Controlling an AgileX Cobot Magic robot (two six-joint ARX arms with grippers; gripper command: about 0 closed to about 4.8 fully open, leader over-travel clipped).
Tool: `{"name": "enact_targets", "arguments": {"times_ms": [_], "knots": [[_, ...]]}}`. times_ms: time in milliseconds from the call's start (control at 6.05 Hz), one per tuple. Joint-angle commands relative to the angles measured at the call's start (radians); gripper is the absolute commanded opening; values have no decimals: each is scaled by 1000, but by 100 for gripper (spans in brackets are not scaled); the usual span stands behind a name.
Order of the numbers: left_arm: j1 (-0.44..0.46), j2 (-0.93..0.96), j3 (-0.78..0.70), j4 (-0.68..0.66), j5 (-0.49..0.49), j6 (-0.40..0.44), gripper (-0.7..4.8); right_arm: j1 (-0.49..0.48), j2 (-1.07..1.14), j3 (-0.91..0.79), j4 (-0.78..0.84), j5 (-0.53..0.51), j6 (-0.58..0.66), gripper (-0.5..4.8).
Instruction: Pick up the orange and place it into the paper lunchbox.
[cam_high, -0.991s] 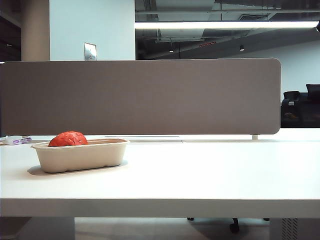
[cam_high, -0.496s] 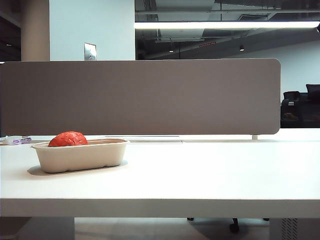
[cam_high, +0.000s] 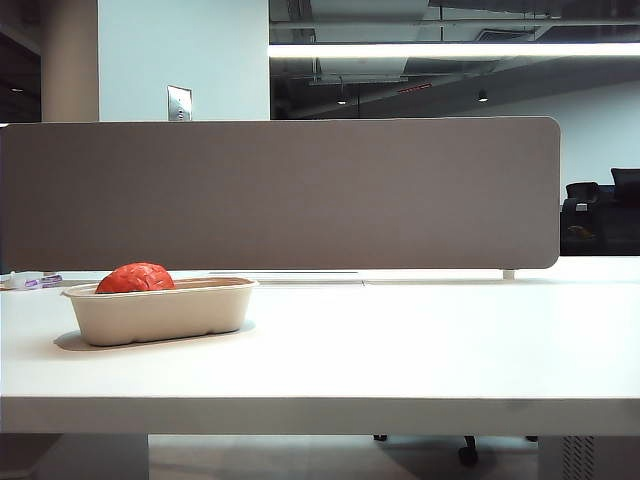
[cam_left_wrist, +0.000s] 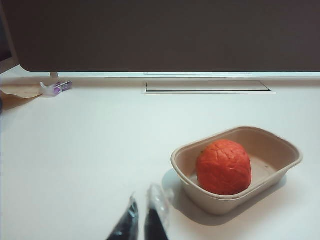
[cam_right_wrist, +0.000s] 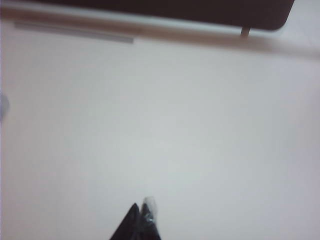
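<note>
The reddish-orange, wrinkled orange (cam_high: 136, 278) lies inside the beige paper lunchbox (cam_high: 170, 312), at the left end of it, on the left of the white table. In the left wrist view the orange (cam_left_wrist: 223, 166) fills one end of the lunchbox (cam_left_wrist: 280, 150). My left gripper (cam_left_wrist: 144, 198) hangs a little short of the box, apart from it, its fingers almost together and holding nothing. My right gripper (cam_right_wrist: 141, 205) is shut and empty over bare table, in a blurred view. Neither gripper shows in the exterior view.
A long grey divider panel (cam_high: 280, 195) stands along the table's far side. A small purple-and-white item (cam_high: 35, 281) lies at the far left beside it. A flat slot cover (cam_left_wrist: 207, 86) sits in the tabletop near the divider.
</note>
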Motion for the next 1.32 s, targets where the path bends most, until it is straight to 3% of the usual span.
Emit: {"name": "enact_targets", "arguments": {"times_ms": [165, 330, 496, 661, 826, 1322], "knots": [[0, -3, -2, 8, 0, 5, 27, -200, -134, -230, 276, -271, -14, -5], [0, -3, -2, 8, 0, 5, 26, -272, -270, -291, 269, -312, -14, -5], [0, -3, -2, 8, 0, 5, 26, -281, -295, -300, 264, -309, -14, -5], [0, -3, -2, 8, 0, 5, 26, -314, -402, -350, 205, -226, -14, -5], [0, -3, -2, 7, 0, 5, 26, -314, -404, -392, 226, -178, -13, -5], [0, -3, -2, 7, 0, 5, 26, -392, -404, -397, 254, -216, -9, -5]]}}
